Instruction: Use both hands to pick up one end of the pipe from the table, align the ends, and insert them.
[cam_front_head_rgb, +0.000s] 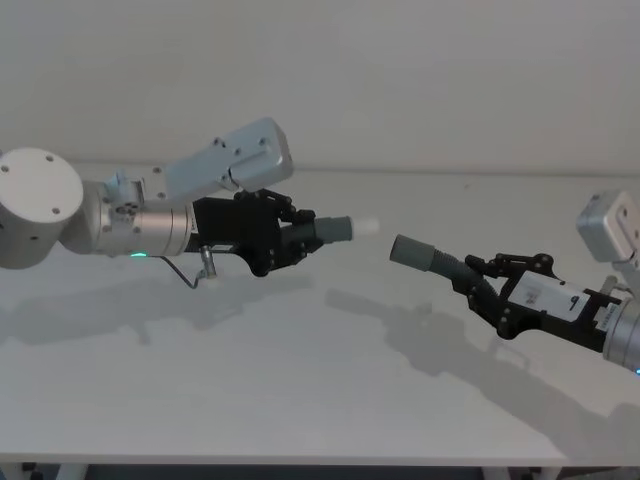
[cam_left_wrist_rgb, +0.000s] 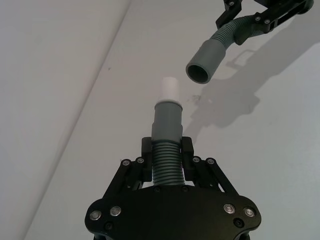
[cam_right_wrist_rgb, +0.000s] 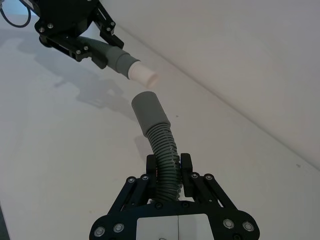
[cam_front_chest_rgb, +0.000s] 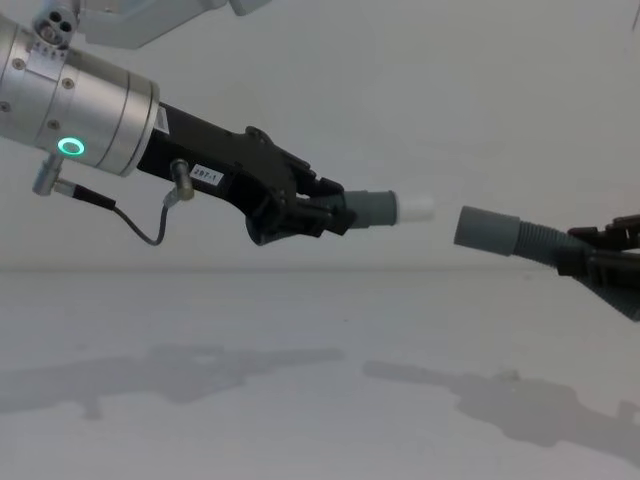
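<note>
Both arms are holding their pieces up in the air over the white counter (cam_front_head_rgb: 300, 380), ends facing each other. The left gripper (cam_front_head_rgb: 300, 238) is clenching its jaws on the ribbed middle of the left hose piece (cam_front_head_rgb: 335, 229), leaving the grey cuff and its narrower white tip (cam_front_head_rgb: 367, 226) sticking out free toward the centre; that grip well back is, I'd say, what is keeping the mating end clear for entry. The right gripper (cam_front_head_rgb: 478, 280) is doing the same, jaws clamped on the ribs of the right hose piece (cam_front_head_rgb: 425, 255), its open grey cuff (cam_front_head_rgb: 408, 249) pointing back at the white tip.

From the chest, the tip and the cuff mouth are sitting near each other with a gap between them, not touching, and the right cuff is riding a touch lower and tilted. In the left wrist view the cuff's open mouth is lying off to one side of the tip's line, so the alignment is looking unfinished; the insertion is not yet done.

Around them, only shadows are lying on the counter below, and a plain wall (cam_front_head_rgb: 420, 80) is standing behind. Nothing is standing between the two ends.
</note>
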